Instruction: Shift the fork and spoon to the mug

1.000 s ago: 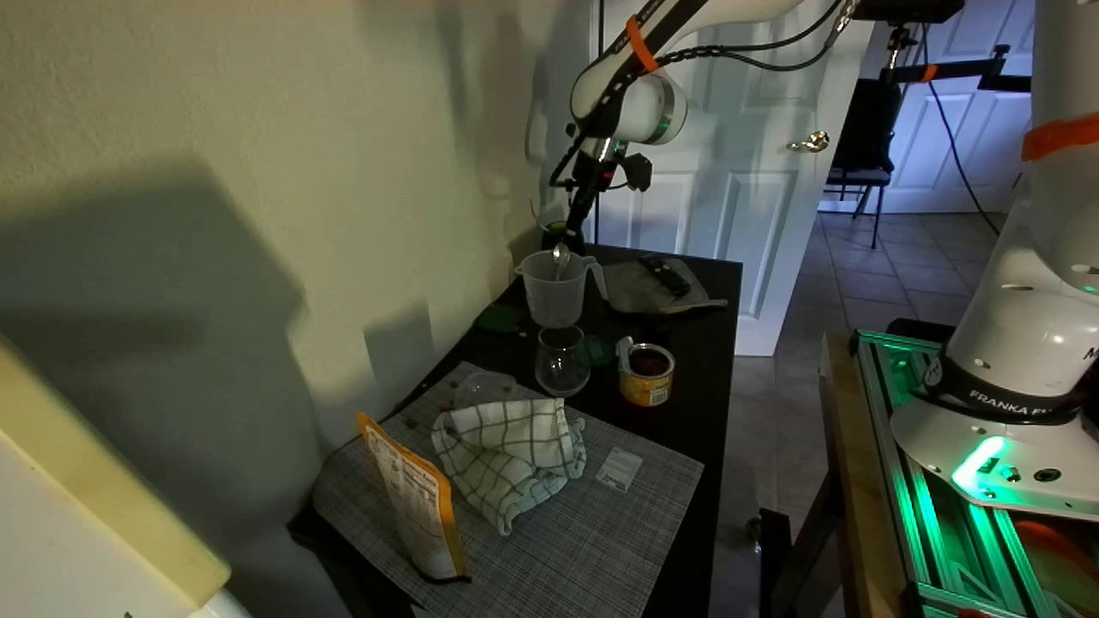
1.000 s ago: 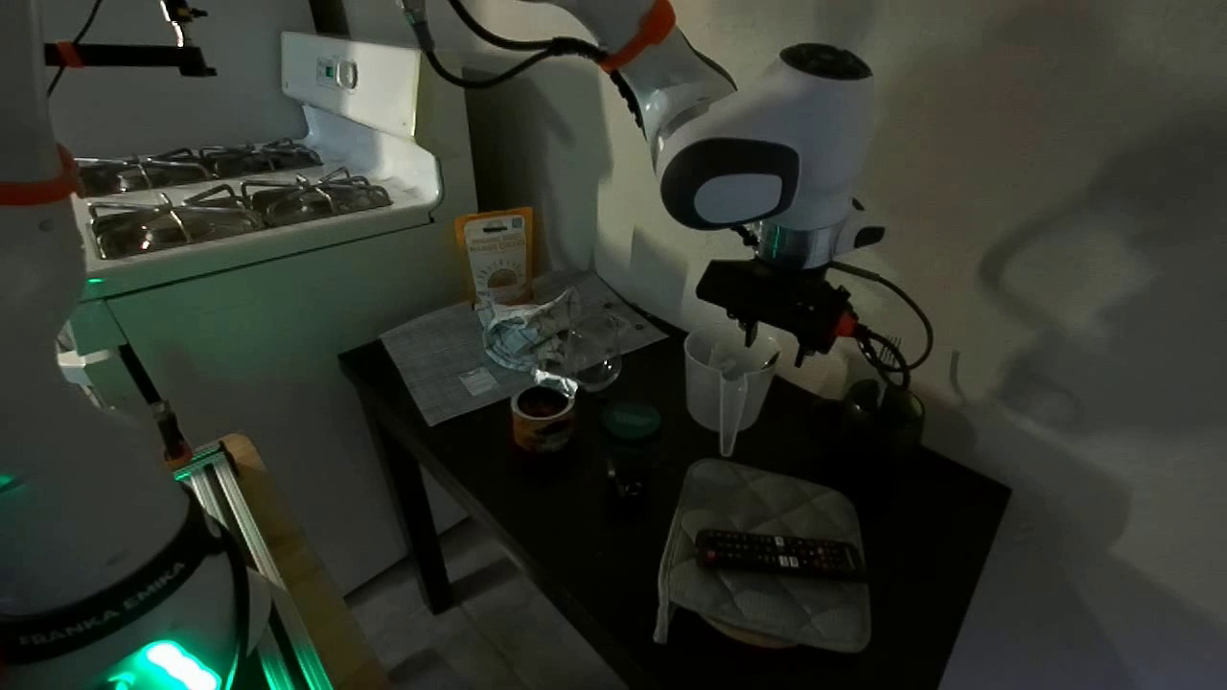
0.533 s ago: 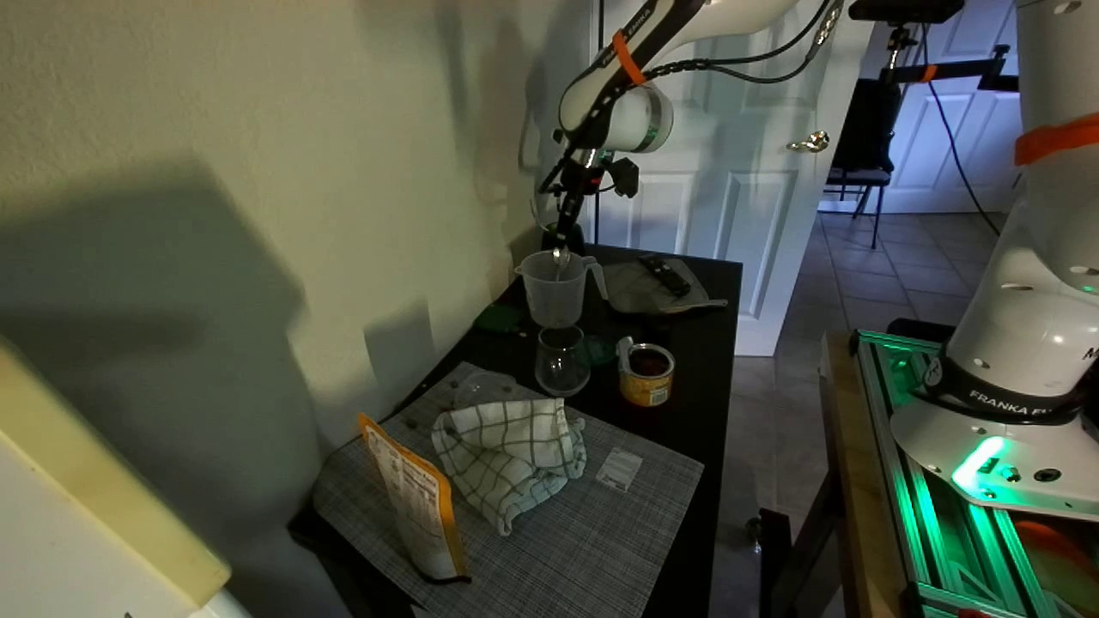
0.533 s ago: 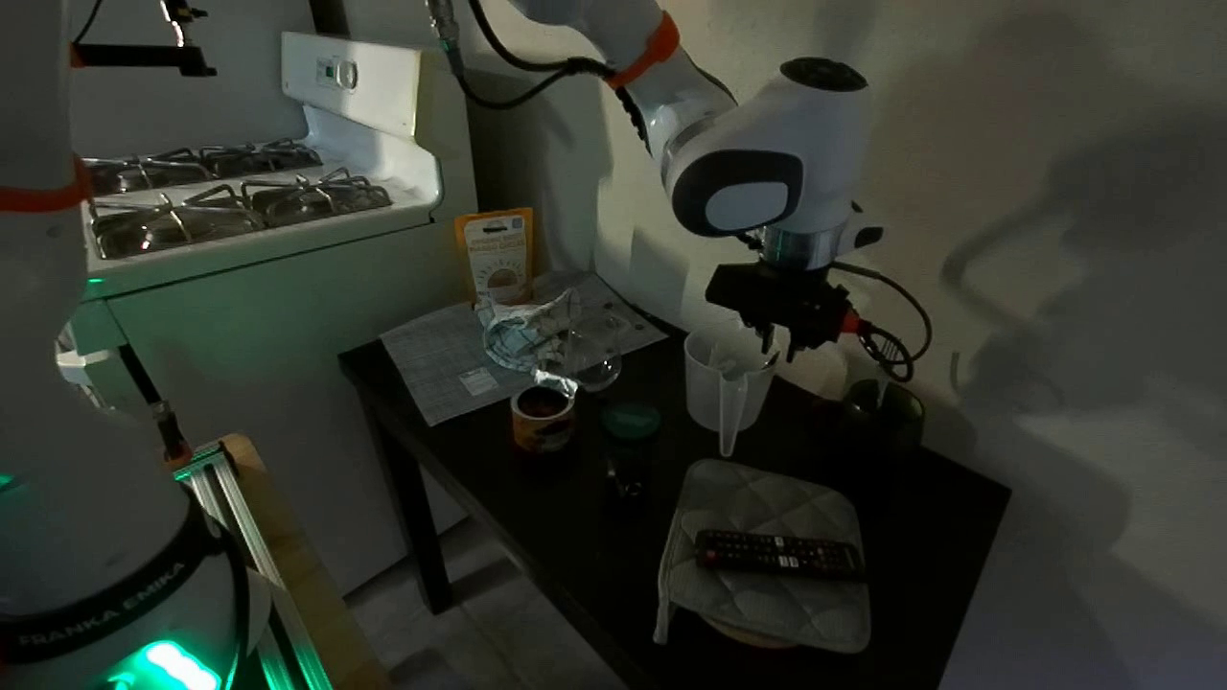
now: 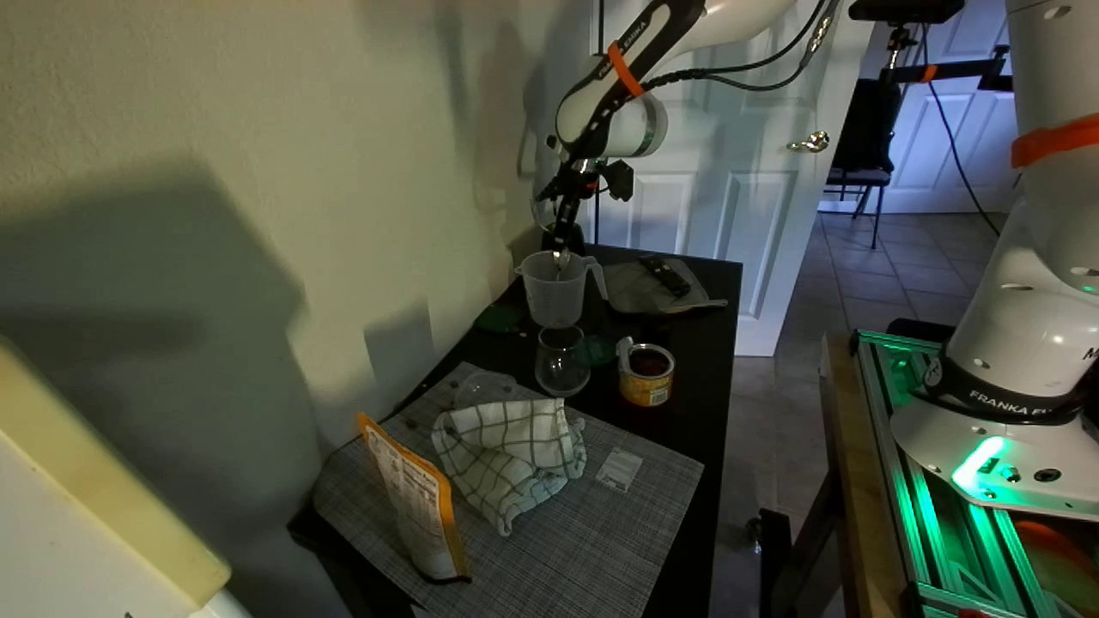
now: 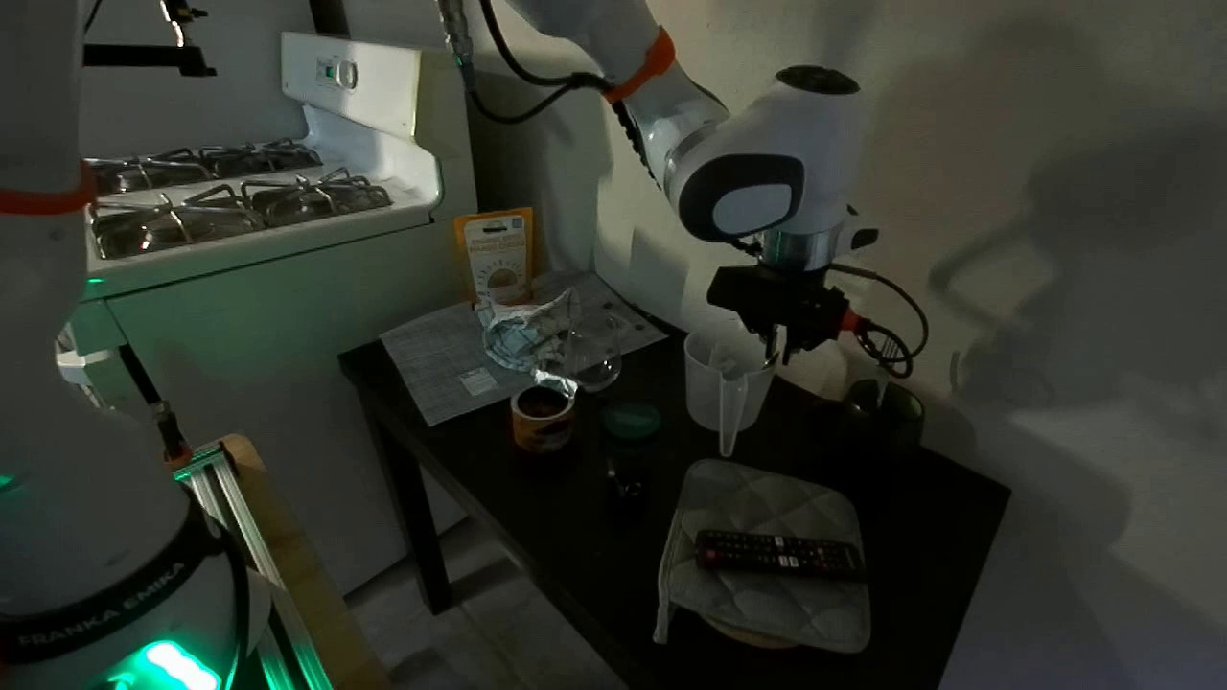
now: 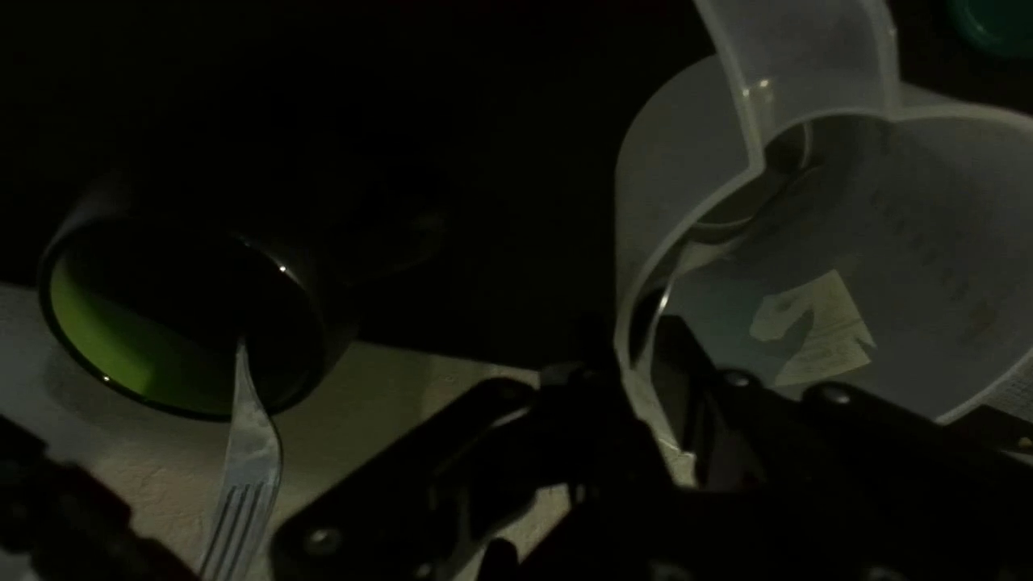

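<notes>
A shiny metal spoon [image 5: 560, 262] is leaning in a translucent plastic jug [image 5: 554, 302], a silvery metal fork [image 7: 253, 456] in a dark, round, green-lined mug [image 7: 113, 339]. The black gripper [image 6: 778, 357] is pointing down at the spoon; whether clasping it, I cannot tell.

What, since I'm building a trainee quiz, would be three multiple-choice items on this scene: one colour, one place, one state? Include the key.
1. What colour is the inside of the mug?
A) red
B) green
C) white

2. Where is the fork?
A) on the checked towel
B) on the pot holder
C) in the mug

3. What state is the yellow can in?
A) upright, open
B) on its side
C) upright, sealed

1: B, the wrist view shows a green inner wall.
2: C, in the wrist view its handle end dips inside the rim.
3: A, it stands on its base with a peeled lid raised at its rim.
</notes>
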Controlling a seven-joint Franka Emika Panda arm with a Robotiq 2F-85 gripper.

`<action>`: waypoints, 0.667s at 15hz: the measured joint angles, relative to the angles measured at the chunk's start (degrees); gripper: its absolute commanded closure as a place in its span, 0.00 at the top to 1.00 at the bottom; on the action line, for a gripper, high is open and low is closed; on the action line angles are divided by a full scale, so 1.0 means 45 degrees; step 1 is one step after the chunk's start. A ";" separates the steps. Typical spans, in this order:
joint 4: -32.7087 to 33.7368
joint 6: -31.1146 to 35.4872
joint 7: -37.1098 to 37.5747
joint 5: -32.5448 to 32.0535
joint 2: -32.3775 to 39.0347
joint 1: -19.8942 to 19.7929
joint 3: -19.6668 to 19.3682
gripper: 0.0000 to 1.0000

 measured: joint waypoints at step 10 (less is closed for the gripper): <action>-0.0290 0.0049 0.0111 -0.0716 -0.0783 0.0004 0.0402 0.01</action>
